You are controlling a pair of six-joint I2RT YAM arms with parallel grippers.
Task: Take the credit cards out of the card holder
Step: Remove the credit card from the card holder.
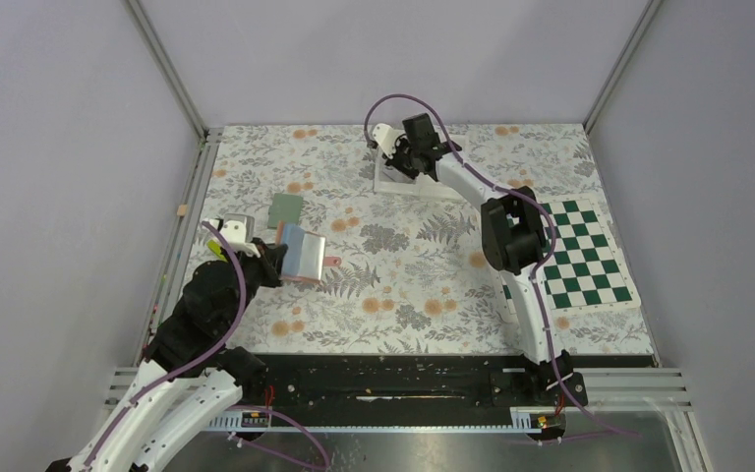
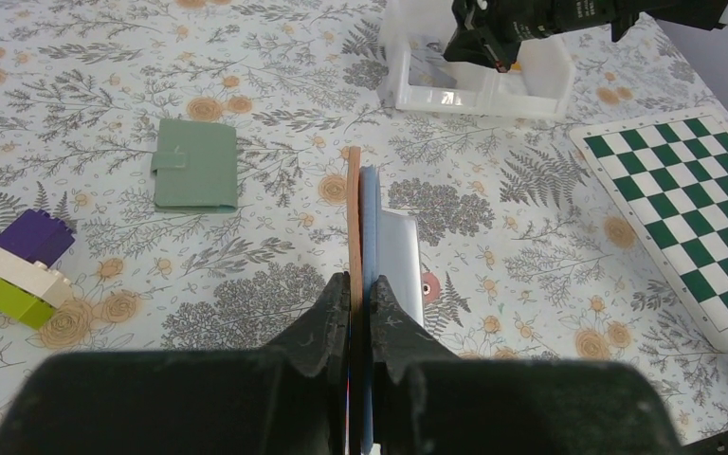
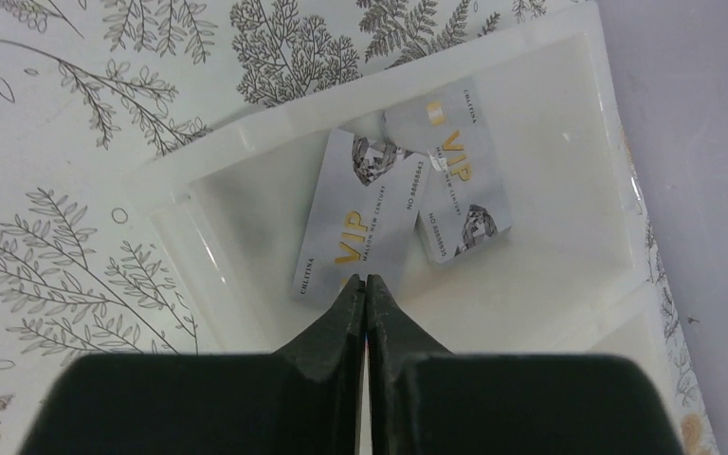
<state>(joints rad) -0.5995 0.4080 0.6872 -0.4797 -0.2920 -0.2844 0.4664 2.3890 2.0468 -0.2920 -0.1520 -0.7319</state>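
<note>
The card holder [image 1: 302, 254], tan cover with light-blue panels, is held on edge over the left part of the table. My left gripper [image 2: 361, 284] is shut on its cover and a blue panel [image 2: 368, 218]; a silvery pocket leaf [image 2: 400, 265] hangs to the right. Two silvery credit cards [image 3: 360, 223] [image 3: 455, 185] marked VIP lie overlapping in the white tray [image 3: 246, 133]. My right gripper [image 3: 367, 281] hangs just above them, shut with nothing between its fingers. From above, the right gripper [image 1: 400, 157] is over the tray [image 1: 415, 187] at the back.
A closed grey-green wallet [image 2: 196, 163] lies flat at the left. Stacked purple, white and lime blocks [image 2: 19, 265] sit beside it. A green-and-white chessboard mat [image 1: 580, 254] covers the right side. Metal frame posts stand at the back corners.
</note>
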